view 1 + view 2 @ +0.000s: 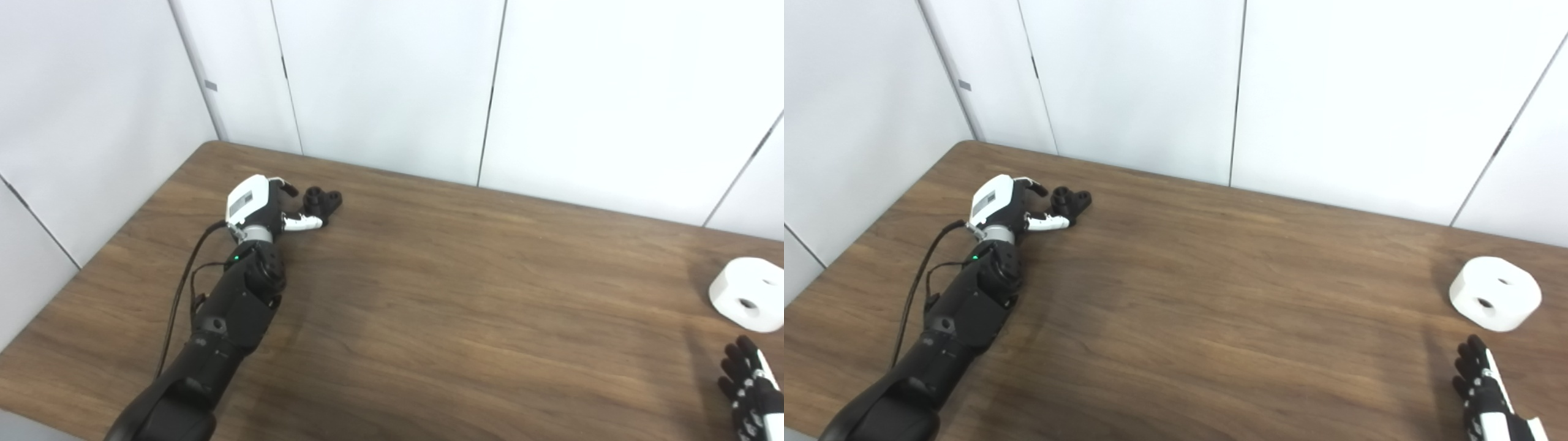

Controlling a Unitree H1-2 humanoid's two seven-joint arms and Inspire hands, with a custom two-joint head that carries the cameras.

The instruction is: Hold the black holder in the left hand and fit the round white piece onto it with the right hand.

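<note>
On the far left of the tabletop (1176,318) I see my left hand (1006,205) lying spread, fingers (1050,223) reaching beside the black holder (1070,201), though I cannot tell whether they touch it. Well apart at the right edge sits the round white piece (1494,293) by itself. Near it, my right hand (1488,392) hangs with fingers apart, holding nothing.

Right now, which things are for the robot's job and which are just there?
For the job:
- black holder, by the left robot hand
- round white piece, near the right robot hand

Just there:
- wooden table
- white wall panels
- nothing else lying about
</note>
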